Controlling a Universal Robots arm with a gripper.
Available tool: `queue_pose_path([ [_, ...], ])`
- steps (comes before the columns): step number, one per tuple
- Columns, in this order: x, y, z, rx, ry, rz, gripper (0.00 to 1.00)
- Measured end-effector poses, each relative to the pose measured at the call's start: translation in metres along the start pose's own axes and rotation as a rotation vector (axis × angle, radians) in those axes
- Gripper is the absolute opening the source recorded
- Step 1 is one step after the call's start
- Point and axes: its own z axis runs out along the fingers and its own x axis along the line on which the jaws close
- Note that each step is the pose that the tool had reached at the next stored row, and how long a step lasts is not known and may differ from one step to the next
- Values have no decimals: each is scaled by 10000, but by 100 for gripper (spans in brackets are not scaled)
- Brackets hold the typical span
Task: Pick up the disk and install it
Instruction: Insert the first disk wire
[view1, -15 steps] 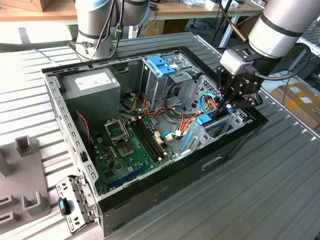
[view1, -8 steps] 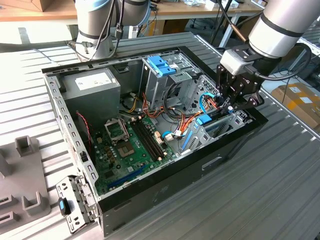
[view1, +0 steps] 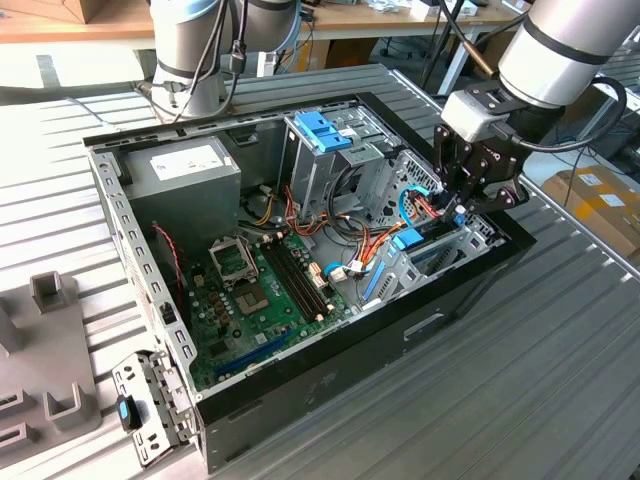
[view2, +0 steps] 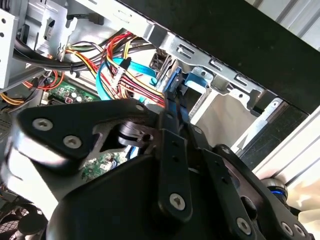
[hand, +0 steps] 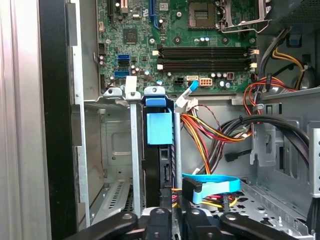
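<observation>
nearby, cables (hand: 210, 131) crowd the slotted disk (hand: 160, 150).

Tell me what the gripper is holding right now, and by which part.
Nothing yet; the gripper is still closing at the disk's rear end, with the disk standing on edge in the drive bay.

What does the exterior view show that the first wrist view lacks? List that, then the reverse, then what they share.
Exterior view adds: the grey power supply, the arm, the grooved table and a grey fixture.
First wrist view adds: the inside of the bay slot beside the disk.
Shared: the gripper above the disk's blue rail, the motherboard and the coloured wires.
</observation>
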Motion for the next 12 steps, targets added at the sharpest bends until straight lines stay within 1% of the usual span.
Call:
queue_pose_path([
  [2,-7,1,1,0,0,1,11],
  [5,6,-3,-1,-2,3,1,11],
  [7,24,-17,4,-17,1,1,11],
  [12,27,-27,29,-45,5,2,11],
])
